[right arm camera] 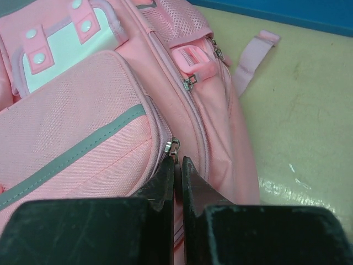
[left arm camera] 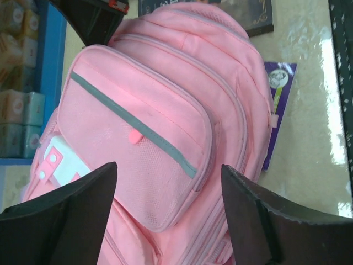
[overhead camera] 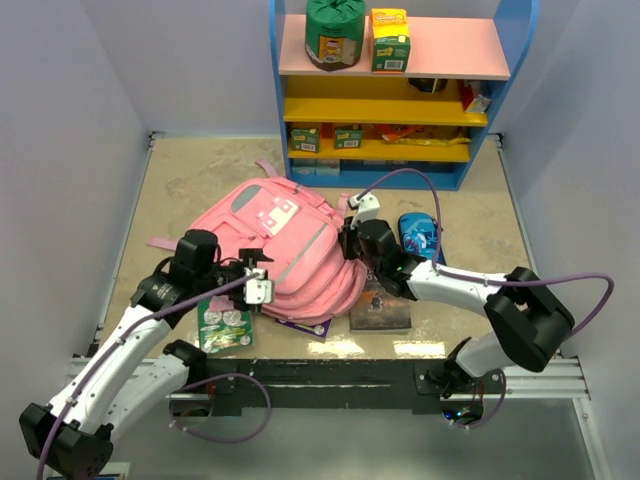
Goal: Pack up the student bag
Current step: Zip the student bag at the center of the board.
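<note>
As the soft pink fabric backpack (overhead camera: 285,240) overlaps a flat purple packet (overhead camera: 308,326), the left gripper (left arm camera: 168,167) gapes wide and the right gripper (right arm camera: 177,160) sits pinched together.

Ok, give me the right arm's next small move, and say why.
Probably draw the zipper pull along its track around the front pocket. The right end effector is shut with its tips right at that pull, and the pocket on the student bag looks closed, so nothing can go in yet.
</note>
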